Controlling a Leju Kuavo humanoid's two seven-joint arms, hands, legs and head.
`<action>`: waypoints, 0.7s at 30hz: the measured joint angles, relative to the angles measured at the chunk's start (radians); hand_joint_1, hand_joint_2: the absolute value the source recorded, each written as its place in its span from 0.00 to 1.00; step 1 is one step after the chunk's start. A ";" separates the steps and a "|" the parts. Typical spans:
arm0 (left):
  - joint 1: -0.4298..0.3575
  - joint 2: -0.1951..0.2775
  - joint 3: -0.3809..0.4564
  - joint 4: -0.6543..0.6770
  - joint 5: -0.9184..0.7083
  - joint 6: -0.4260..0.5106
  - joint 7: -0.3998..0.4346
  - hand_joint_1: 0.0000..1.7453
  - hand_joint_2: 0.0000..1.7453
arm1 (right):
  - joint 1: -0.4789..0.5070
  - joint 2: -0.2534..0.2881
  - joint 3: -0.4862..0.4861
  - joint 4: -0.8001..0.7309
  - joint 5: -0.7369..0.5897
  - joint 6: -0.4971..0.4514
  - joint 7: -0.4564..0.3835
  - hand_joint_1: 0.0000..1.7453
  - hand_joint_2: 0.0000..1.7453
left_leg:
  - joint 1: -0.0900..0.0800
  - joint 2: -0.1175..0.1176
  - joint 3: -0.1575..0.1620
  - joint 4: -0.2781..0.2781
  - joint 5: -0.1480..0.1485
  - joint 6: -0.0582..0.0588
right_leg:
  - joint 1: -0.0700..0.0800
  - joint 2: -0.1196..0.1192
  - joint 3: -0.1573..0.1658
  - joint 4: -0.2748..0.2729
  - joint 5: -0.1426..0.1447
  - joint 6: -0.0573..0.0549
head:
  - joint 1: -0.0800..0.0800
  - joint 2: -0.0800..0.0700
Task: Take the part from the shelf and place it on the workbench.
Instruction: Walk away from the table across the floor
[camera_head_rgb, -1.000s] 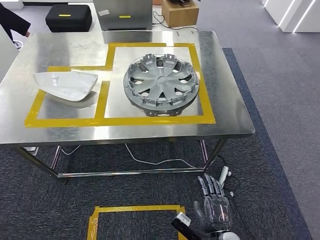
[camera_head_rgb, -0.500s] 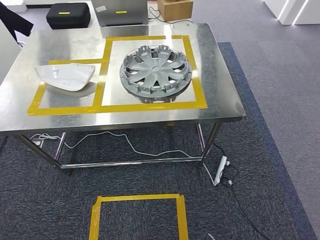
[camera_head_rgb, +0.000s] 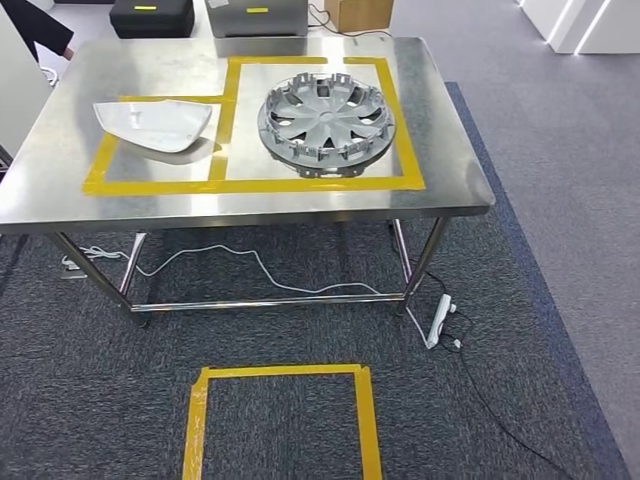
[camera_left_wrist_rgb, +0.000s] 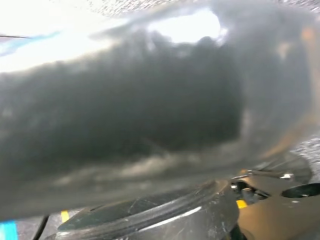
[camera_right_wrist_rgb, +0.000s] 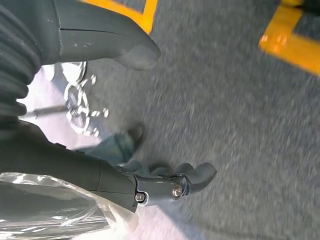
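The steel workbench (camera_head_rgb: 453, 150) stands ahead of me with yellow tape outlines on its top. A grey wheel cover (camera_head_rgb: 326, 118) lies inside the right outline. A white curved shell part (camera_head_rgb: 152, 124) lies inside the left one. In the right wrist view my right hand (camera_right_wrist_rgb: 68, 165) hangs over the carpet, its thumb (camera_right_wrist_rgb: 124, 47) and fingers (camera_right_wrist_rgb: 188, 180) apart, with nothing between them. The left wrist view is blurred, with a dark mass (camera_left_wrist_rgb: 120, 115) close to the lens, so I cannot tell how my left hand stands.
A yellow taped square (camera_head_rgb: 279, 372) marks the carpet in front of the bench. A power strip (camera_head_rgb: 440, 322) and cables lie under it. Behind the bench sit a black case (camera_head_rgb: 155, 17), a grey box (camera_head_rgb: 260, 15) and a cardboard box (camera_head_rgb: 362, 12). A person's sleeve (camera_head_rgb: 38, 25) shows at the far left.
The whole head view has shifted, so the camera has moved and the bench now looks farther off. My right hand has dropped out of the head view's lower edge. The parts lie as before.
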 joint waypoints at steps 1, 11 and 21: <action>0.000 -0.001 0.001 0.000 -0.001 0.002 0.000 0.00 0.00 | -0.002 0.000 -0.007 0.001 -0.003 0.005 -0.017 0.00 1.00 | -0.001 0.000 -0.014 0.000 0.014 -0.002 | 0.001 0.000 0.044 -0.044 0.033 -0.005 | 0.000 0.000; 0.006 -0.008 0.001 0.002 -0.008 0.024 0.015 0.00 0.00 | -0.015 0.019 -0.017 0.022 0.065 0.042 -0.024 0.00 1.00 | 0.005 -0.002 -0.066 0.101 -0.079 -0.052 | 0.014 -0.008 0.191 -0.354 0.081 -0.061 | -0.008 0.000; 0.000 -0.007 0.001 0.002 -0.007 0.028 0.010 0.00 0.00 | -0.013 0.029 -0.011 0.026 0.053 0.052 0.000 0.00 1.00 | -0.002 -0.007 0.195 -0.026 -0.126 -0.033 | 0.019 -0.014 0.010 -0.266 0.183 -0.036 | -0.012 0.000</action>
